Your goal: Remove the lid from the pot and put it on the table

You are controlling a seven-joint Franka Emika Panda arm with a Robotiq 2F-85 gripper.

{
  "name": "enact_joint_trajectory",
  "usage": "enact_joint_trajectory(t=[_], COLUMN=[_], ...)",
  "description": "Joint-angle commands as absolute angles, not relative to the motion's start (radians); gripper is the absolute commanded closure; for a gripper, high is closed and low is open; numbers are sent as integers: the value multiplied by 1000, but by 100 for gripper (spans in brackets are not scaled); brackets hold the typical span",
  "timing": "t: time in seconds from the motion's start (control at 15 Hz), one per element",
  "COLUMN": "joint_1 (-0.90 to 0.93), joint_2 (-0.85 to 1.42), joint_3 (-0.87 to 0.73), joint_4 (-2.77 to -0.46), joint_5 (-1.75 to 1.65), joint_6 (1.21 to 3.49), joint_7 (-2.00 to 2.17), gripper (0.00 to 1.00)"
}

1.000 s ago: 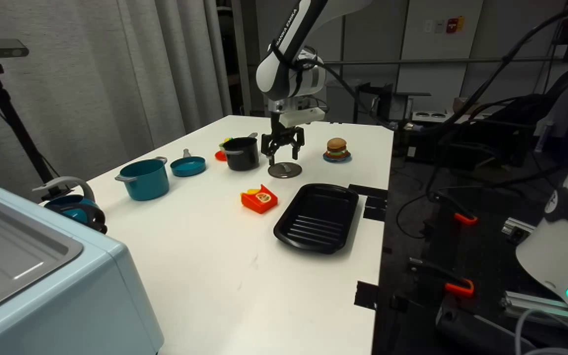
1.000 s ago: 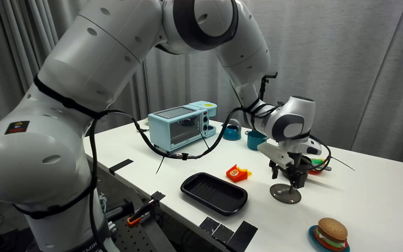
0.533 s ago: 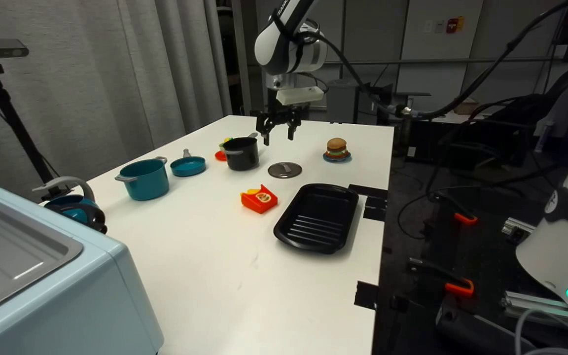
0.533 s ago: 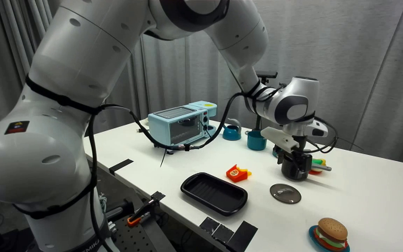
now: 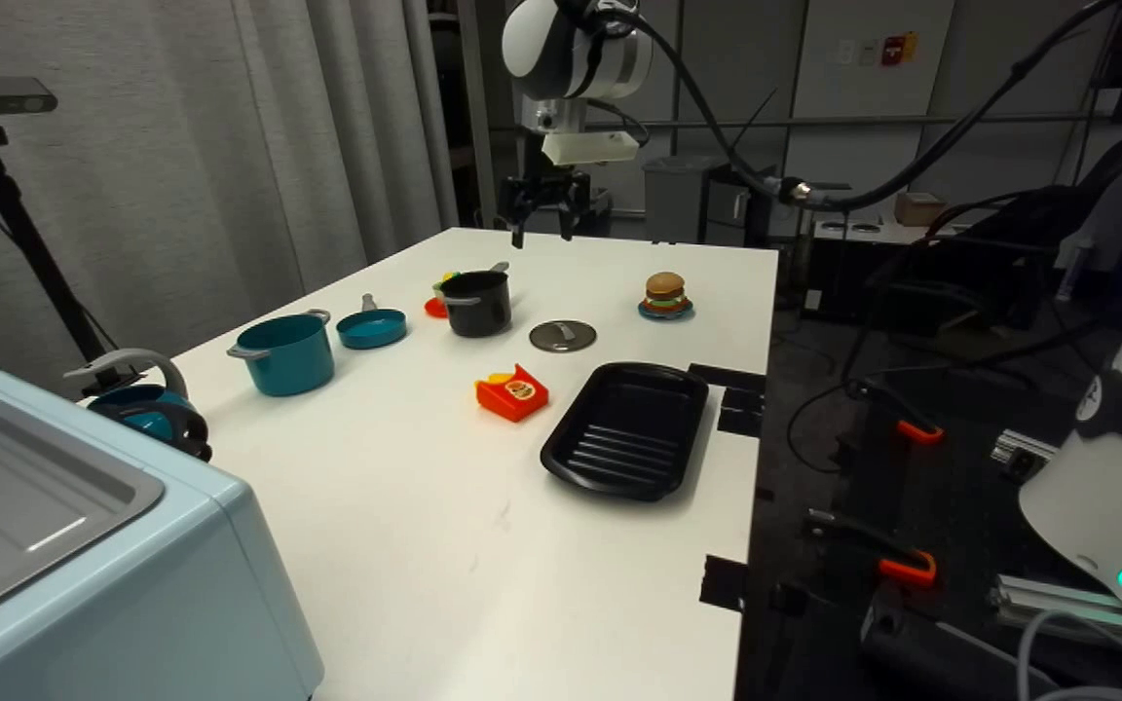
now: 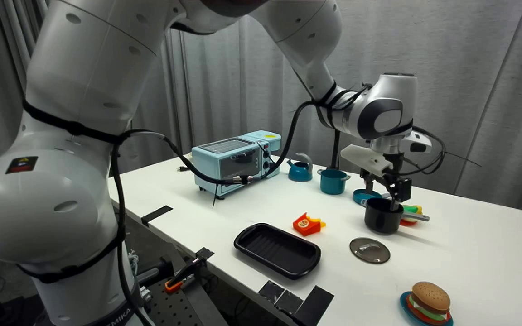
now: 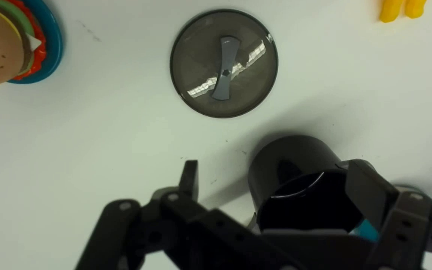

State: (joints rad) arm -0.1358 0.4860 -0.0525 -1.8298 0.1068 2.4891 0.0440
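Note:
The round dark lid (image 5: 563, 341) lies flat on the white table (image 5: 405, 526), handle up, beside the pot; it also shows in an exterior view (image 6: 366, 253) and the wrist view (image 7: 197, 63). The small black pot (image 5: 479, 310) stands upright and uncovered, its dark inside visible in an exterior view (image 6: 381, 222) and partly in the wrist view (image 7: 294, 159). My gripper (image 5: 542, 239) is open and empty, raised above the table. In the wrist view my gripper (image 7: 272, 170) has its fingers wide apart, and they hide part of the pot.
A toy hamburger on a teal plate (image 6: 428, 301), a red fries box (image 5: 512, 394) and a black ribbed pan (image 5: 629, 428) are near the lid. A teal pot (image 5: 288, 355), teal pan (image 5: 372, 329), kettle (image 6: 300, 171) and light blue toaster oven (image 6: 227, 165) stand farther along.
My gripper has risen from just over the lid to well above the table, fingers open throughout. The lid and pot have stayed in place.

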Motion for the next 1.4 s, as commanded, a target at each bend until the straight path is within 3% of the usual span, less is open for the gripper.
enact_joint_trajectory(t=[0.0, 1.33], joint_1=[-145, -139], joint_2=[418, 433], joint_3=[-56, -60], joint_4=[-1880, -1864], joint_5=[112, 111], joint_6=[2482, 2487], joint_7=[13, 37], gripper=[0, 0])
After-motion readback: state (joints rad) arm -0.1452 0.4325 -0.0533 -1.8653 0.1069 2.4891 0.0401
